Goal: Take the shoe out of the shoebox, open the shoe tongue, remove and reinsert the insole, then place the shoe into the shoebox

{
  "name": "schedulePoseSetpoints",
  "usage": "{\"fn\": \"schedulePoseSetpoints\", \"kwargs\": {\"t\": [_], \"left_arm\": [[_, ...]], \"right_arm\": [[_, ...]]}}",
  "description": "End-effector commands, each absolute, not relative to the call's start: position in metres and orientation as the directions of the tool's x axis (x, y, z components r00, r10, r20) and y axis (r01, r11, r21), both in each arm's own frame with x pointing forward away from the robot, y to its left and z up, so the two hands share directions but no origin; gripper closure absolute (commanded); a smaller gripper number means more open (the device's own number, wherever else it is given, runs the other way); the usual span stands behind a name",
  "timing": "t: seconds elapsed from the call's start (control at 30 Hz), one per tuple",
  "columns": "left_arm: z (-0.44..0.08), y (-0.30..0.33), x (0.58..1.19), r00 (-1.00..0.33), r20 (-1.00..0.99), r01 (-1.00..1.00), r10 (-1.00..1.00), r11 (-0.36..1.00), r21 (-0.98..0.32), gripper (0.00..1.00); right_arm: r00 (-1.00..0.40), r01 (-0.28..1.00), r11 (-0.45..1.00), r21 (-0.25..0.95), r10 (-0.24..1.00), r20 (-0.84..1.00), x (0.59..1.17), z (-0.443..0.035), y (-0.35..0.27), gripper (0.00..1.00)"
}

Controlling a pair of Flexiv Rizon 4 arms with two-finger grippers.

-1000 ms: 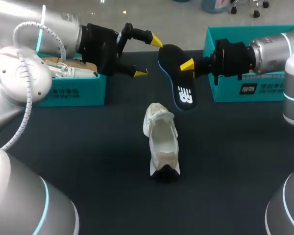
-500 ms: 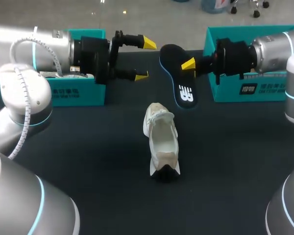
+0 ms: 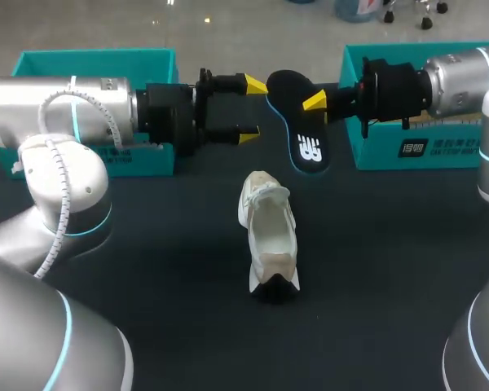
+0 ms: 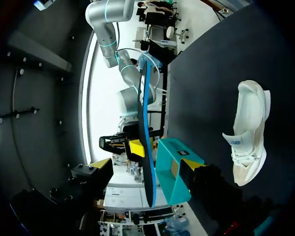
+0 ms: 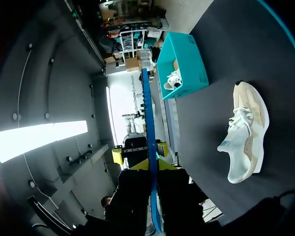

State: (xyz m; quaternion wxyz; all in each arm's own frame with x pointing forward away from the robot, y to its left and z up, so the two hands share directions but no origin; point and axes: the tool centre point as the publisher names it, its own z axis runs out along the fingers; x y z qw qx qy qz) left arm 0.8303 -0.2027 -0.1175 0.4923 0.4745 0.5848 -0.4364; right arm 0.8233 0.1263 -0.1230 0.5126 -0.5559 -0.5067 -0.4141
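- The thin black foam insole with a blue edge and white logo is pinched flat between the right arm's fingers, which are closed on one long edge. It is held in the air and lies level.
- The insole is judged light, limp and springy. The free end will likely flop or buckle if pushed, so a hold close to the leading end would suit reinsertion.
- The left arm's fingers are spread wide and hold nothing. The insole's nearer end lies just ahead of them.
- The cream mesh sneaker stands on its sole on the dark worktop, lower than both sets of fingers and well apart from them. It is judged light, with a soft upper and a firmer heel, so the heel collar looks the best place to hold it.
- The teal cardboard shoebox beside the left arm holds a second white shoe.
- What the other teal shoebox, behind the right fingers, holds cannot be told.
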Motion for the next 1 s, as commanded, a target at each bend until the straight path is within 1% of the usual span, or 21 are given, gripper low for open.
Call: {"fn": "schedulePoseSetpoints", "kwargs": {"t": [0.03,0.1,0.2,0.27,0.3,0.43,0.47,0.5,0.57,0.73,0.87,0.9,0.93,1.0], "left_arm": [[-0.123,-0.215,0.837,-0.058,-0.992,0.985,0.11,0.165,-0.039,0.21],[-0.124,-0.218,0.839,-0.057,-0.992,0.986,0.108,0.163,-0.039,0.2],[-0.127,-0.226,0.842,-0.046,-0.993,0.986,0.111,0.162,-0.028,0.25],[-0.127,-0.231,0.843,-0.045,-0.994,0.986,0.104,0.167,-0.027,0.38],[-0.127,-0.233,0.844,-0.045,-0.994,0.985,0.1,0.173,-0.027,0.42],[-0.128,-0.24,0.848,-0.048,-0.995,0.981,0.085,0.194,-0.031,0.45],[-0.129,-0.242,0.848,-0.049,-0.996,0.98,0.081,0.194,-0.032,0.5],[-0.129,-0.243,0.848,-0.058,-0.996,0.979,0.07,0.2,-0.043,0.5],[-0.129,-0.246,0.848,-0.063,-0.996,0.978,0.066,0.201,-0.049,0.54],[-0.131,-0.249,0.849,-0.075,-0.995,0.976,0.058,0.208,-0.062,0.56],[-0.132,-0.249,0.848,-0.077,-0.996,0.975,0.054,0.213,-0.064,0.61],[-0.132,-0.25,0.848,-0.078,-0.996,0.975,0.053,0.214,-0.065,0.62],[-0.133,-0.25,0.848,-0.079,-0.996,0.974,0.053,0.215,-0.065,0.67],[-0.133,-0.251,0.848,-0.079,-0.996,0.972,0.049,0.224,-0.066,0.71]], "right_arm": [[0.144,0.988,0.041,-0.151,0.139,0.98,0.822,-0.123,0.131,1.0],[0.143,0.988,0.046,-0.15,0.139,0.98,0.821,-0.123,0.132,1.0],[0.142,0.987,0.05,-0.15,0.138,0.98,0.821,-0.123,0.135,1.0],[0.141,0.988,0.051,-0.149,0.136,0.981,0.82,-0.124,0.135,1.0],[0.141,0.988,0.047,-0.148,0.135,0.981,0.82,-0.124,0.135,1.0],[0.14,0.988,0.041,-0.147,0.135,0.981,0.819,-0.125,0.135,1.0],[0.138,0.989,0.039,-0.145,0.134,0.981,0.819,-0.125,0.135,1.0],[0.138,0.989,0.039,-0.144,0.134,0.981,0.818,-0.125,0.135,1.0],[0.135,0.989,0.035,-0.141,0.131,0.982,0.818,-0.125,0.135,1.0],[0.131,0.99,0.03,-0.136,0.129,0.983,0.817,-0.124,0.134,1.0],[0.129,0.991,0.029,-0.134,0.126,0.984,0.816,-0.124,0.134,1.0],[0.128,0.991,0.029,-0.133,0.125,0.984,0.816,-0.124,0.134,1.0],[0.127,0.991,0.03,-0.132,0.125,0.984,0.816,-0.124,0.134,1.0],[0.126,0.991,0.031,-0.131,0.124,0.984,0.816,-0.124,0.134,1.0]]}}
